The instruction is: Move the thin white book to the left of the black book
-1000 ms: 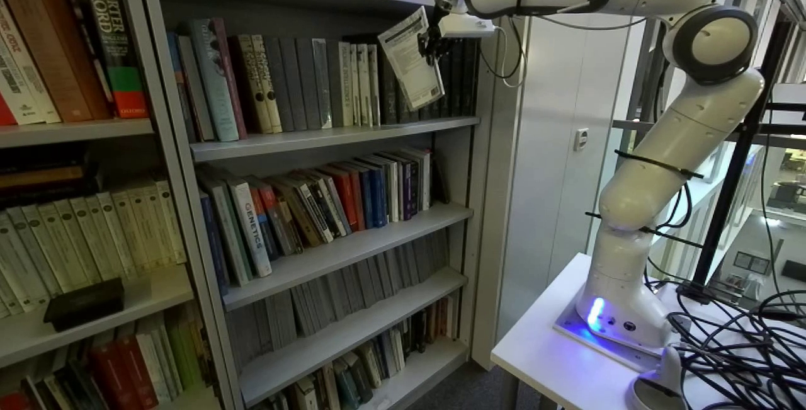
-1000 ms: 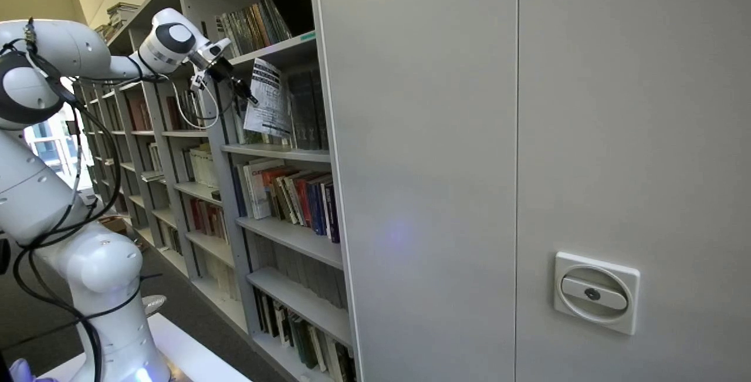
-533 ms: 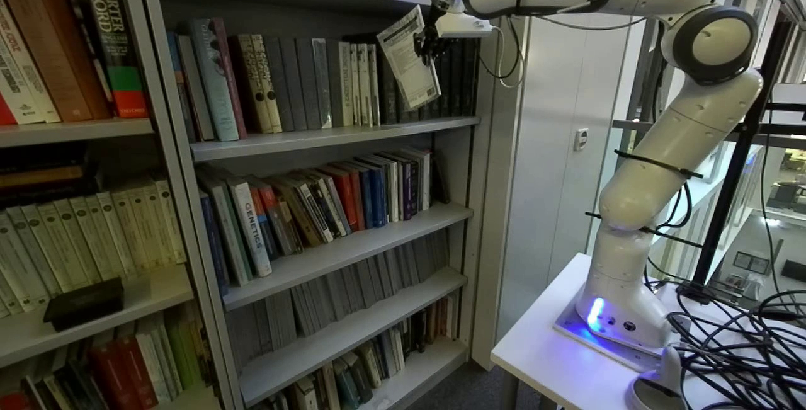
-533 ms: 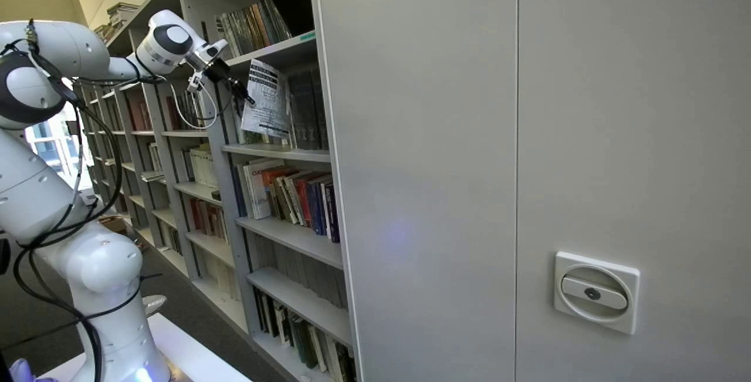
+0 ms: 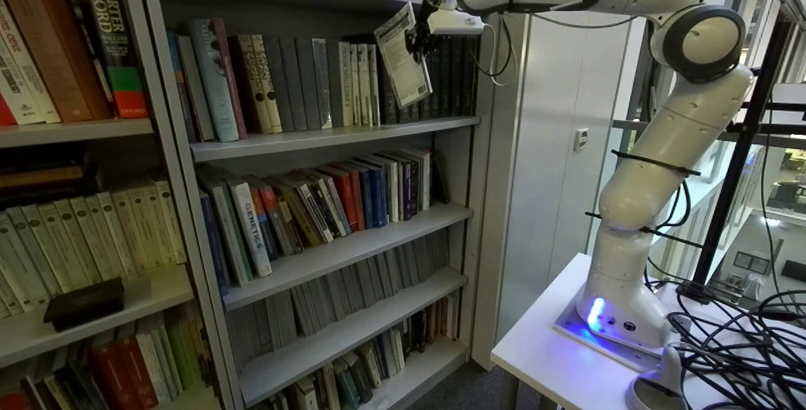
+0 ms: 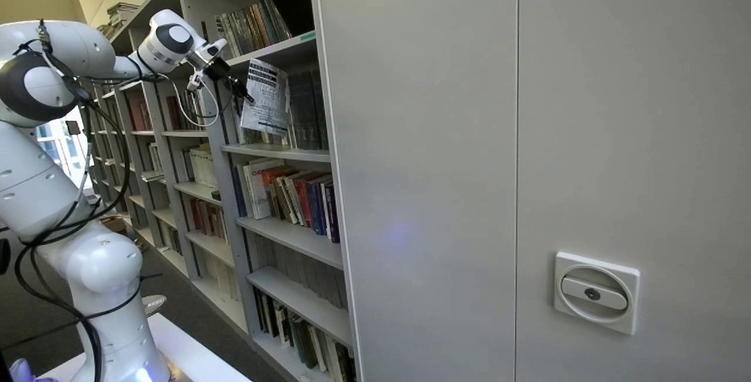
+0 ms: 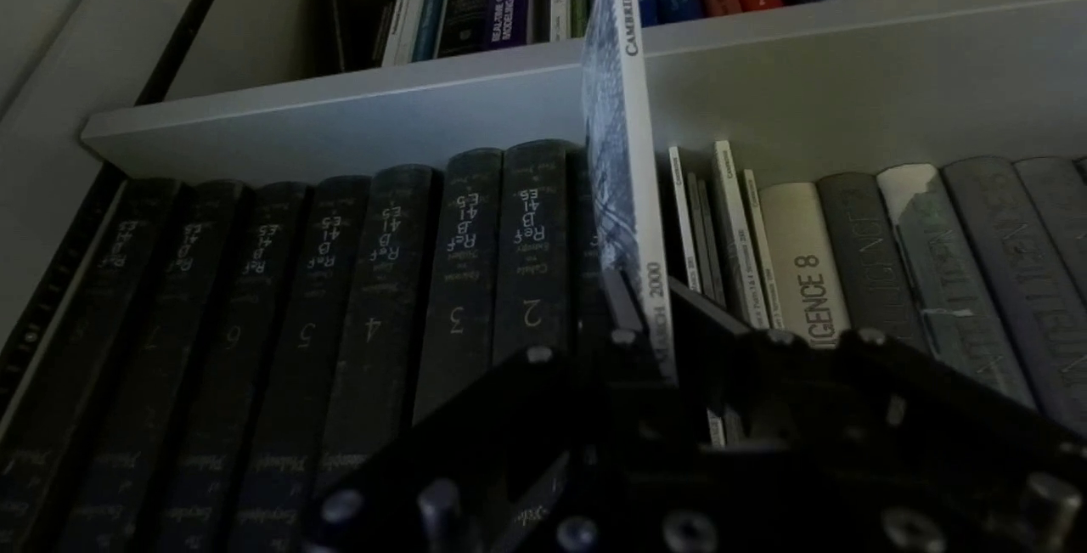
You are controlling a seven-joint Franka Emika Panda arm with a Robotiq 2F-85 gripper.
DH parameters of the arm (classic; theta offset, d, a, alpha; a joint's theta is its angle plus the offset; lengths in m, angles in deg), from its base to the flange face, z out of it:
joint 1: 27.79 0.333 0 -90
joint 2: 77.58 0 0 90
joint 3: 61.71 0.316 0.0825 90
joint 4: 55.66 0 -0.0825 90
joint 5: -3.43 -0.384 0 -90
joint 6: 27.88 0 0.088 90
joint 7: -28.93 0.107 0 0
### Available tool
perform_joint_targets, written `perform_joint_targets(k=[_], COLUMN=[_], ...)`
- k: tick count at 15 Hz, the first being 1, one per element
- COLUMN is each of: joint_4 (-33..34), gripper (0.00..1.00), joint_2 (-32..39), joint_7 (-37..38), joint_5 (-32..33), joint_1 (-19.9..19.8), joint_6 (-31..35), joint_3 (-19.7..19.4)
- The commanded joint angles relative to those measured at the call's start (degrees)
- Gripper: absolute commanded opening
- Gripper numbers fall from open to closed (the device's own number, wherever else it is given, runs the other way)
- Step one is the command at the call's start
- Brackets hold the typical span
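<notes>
Leftward it goes! Over the last second the white, smooth-shelled robot arm (image 5: 667,139) has swung a little toward the left of the frame in an exterior view, and the slim, rectangular, pale-covered thin white book (image 5: 400,60) has travelled along with it, keeping its slant. That looks like good news for the task: the book seems to be edging past the row of tall black hardback volumes (image 7: 386,281) toward that row's left end, where it presumably has to go in. Not there yet, mind! It hangs tilted in the upper centre of the frame, its lowest corner showing above the front edge of the grey painted shelf board (image 5: 340,135).

Over to the wrist view, which stands upside down, so the black volumes fill the left of the frame. Up from the bottom edge comes the black metal gripper (image 7: 654,300), its jaws clamped on the book, one to either side at the spine. From between them the book runs up to the top centre of the frame, covering part of the black row's end. Just to its right in the frame stand the slim, pale-spined booklets (image 7: 737,230). Is there a free slot between the two? Can't tell; book and gripper hide it. The next move likely calls for squaring the book upright before easing it in, since a slanted corner could snag a neighbour.
</notes>
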Motion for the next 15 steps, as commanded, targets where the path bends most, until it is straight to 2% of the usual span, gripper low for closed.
perform_joint_targets(k=[1, 10, 12, 15], joint_4=[4.3, 7.7, 7.1, 5.6], gripper=[0.03, 0.03, 0.03, 0.03], joint_2=[2.9, 9.1, 9.7, 10.4], joint_7=[0.6, 0.8, 1.8, 3.7], joint_5=[2.5, 3.9, 3.7, 3.7], joint_1=[-0.6, 0.6, 0.8, 0.8], joint_6=[0.9, 0.6, 3.0, 10.1], joint_3=[0.8, 0.0, -0.6, -1.5])
